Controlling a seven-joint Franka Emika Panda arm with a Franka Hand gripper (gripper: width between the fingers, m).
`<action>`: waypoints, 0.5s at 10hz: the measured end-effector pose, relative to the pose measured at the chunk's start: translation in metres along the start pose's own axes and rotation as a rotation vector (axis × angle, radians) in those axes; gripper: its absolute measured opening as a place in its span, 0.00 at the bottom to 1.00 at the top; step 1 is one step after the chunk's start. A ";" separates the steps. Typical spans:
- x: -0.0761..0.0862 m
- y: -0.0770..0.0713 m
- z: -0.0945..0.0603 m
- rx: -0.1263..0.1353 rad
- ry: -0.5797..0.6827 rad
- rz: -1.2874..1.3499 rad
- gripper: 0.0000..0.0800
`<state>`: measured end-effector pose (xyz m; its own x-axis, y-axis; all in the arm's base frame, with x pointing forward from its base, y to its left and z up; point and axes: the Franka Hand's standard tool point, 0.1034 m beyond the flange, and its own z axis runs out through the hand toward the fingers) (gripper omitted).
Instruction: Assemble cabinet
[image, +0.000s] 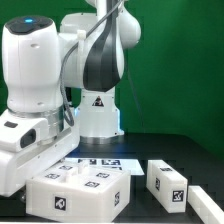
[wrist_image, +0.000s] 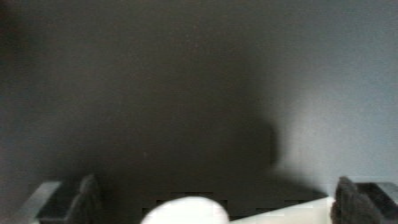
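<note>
Exterior view: the robot arm (image: 95, 60) fills the exterior view's left and centre. The cabinet is partly assembled on the dark tabletop (image: 200, 150), both doors in its body, the top still loose. A large tagged block (image: 75, 192) sits at front left under the wrist. A smaller tagged block (image: 166, 181) sits to its right, apart from it. Another white piece (image: 208, 200) sits at the right edge (cut off). The marker board (image: 100, 163) lies flat behind the large block.

Wrist view: the pincer (wrist_image: 221, 190) is spread wide, dark fingers (wrist_image: 68, 202) well apart, gripping nothing. A blurred white shape (wrist_image: 187, 211) shows between them (can't tell which part).
</note>
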<state>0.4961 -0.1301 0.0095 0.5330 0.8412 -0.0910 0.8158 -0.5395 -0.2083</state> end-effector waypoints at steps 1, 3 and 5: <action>0.000 0.001 0.000 -0.009 0.003 0.000 0.81; -0.001 0.001 -0.001 -0.009 0.002 -0.002 0.81; 0.000 0.002 -0.005 -0.014 0.004 -0.003 0.65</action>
<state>0.4990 -0.1316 0.0135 0.5313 0.8427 -0.0865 0.8205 -0.5373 -0.1951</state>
